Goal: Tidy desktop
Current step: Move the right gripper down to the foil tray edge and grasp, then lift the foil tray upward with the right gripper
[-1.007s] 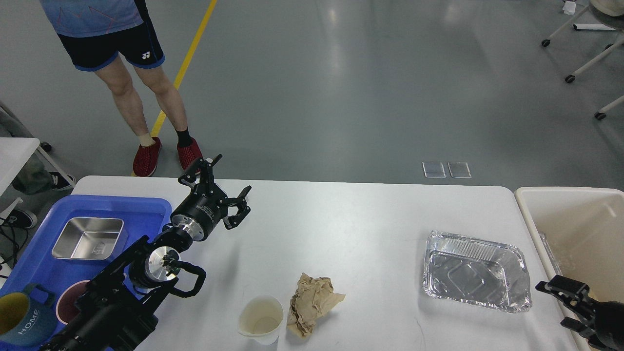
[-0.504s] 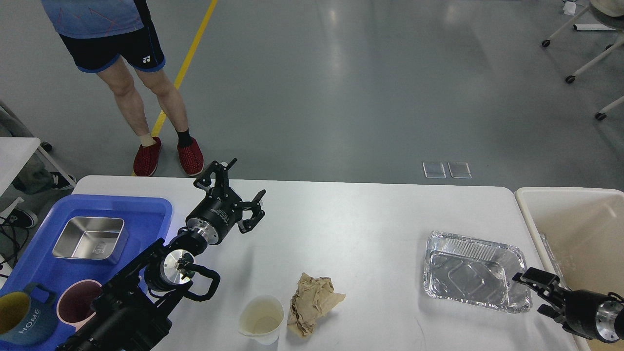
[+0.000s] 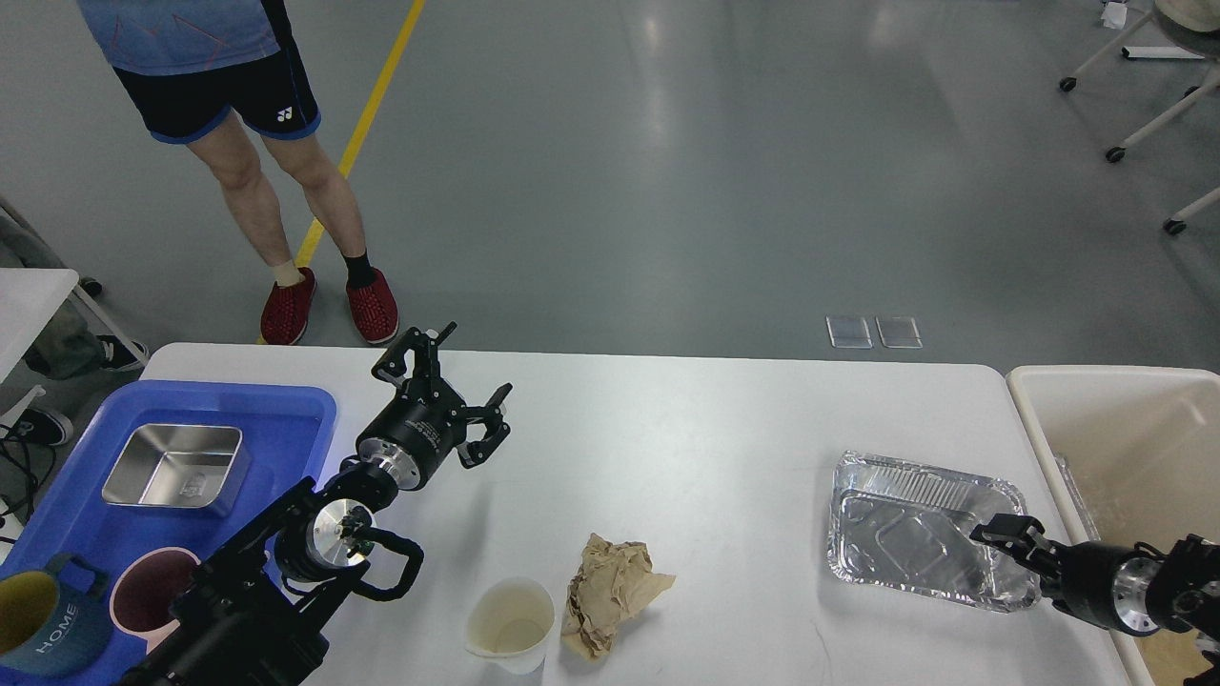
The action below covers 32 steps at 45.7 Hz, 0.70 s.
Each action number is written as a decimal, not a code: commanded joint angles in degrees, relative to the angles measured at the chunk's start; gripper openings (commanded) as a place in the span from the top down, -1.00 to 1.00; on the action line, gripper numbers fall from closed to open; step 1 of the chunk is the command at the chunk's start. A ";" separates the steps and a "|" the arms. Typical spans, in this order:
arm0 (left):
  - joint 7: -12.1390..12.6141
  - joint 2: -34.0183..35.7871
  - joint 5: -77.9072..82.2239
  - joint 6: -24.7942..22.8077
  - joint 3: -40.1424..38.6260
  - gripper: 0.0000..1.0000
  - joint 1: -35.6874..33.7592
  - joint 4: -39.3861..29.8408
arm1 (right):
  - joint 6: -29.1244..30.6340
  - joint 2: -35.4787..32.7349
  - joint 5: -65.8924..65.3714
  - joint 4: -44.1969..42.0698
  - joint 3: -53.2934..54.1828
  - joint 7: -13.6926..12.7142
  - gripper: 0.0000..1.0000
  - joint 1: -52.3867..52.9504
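Observation:
The desktop [image 3: 686, 448] is a wide white tabletop. On it lie an empty foil tray [image 3: 915, 529] at the right, a crumpled brown paper [image 3: 610, 591] and a paper cup [image 3: 510, 624] at the near middle. My left gripper [image 3: 476, 360] hovers open and empty above the table's left-centre, just right of the blue tray [image 3: 286, 419]. My right gripper [image 3: 1012, 554] reaches in from the right edge. It is nearly closed at the foil tray's near right corner, pinching the rim.
The blue tray holds a steel container [image 3: 172, 465], a dark red bowl [image 3: 143, 591] and a blue mug [image 3: 38, 619]. A beige bin [image 3: 1125, 448] stands beside the table's right end. A person [image 3: 238, 143] stands beyond the far left edge.
My right arm has come in leftward from the bin side to the foil tray's corner. The left gripper moved right, then drew back slightly, staying open.

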 commanded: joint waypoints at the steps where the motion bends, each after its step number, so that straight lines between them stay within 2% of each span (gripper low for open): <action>1: 0.00 0.01 0.00 0.00 0.00 -0.94 0.11 0.01 | 1.82 -0.01 0.03 0.07 -0.06 0.41 1.00 0.04; 17: 0.00 0.18 0.00 0.08 0.00 -0.94 0.64 0.01 | 1.91 -0.10 0.03 2.00 0.12 4.81 1.00 1.62; 32: 0.00 0.45 0.00 0.00 0.00 -0.94 1.08 0.01 | 1.91 -0.97 0.03 7.80 0.03 4.20 1.00 4.43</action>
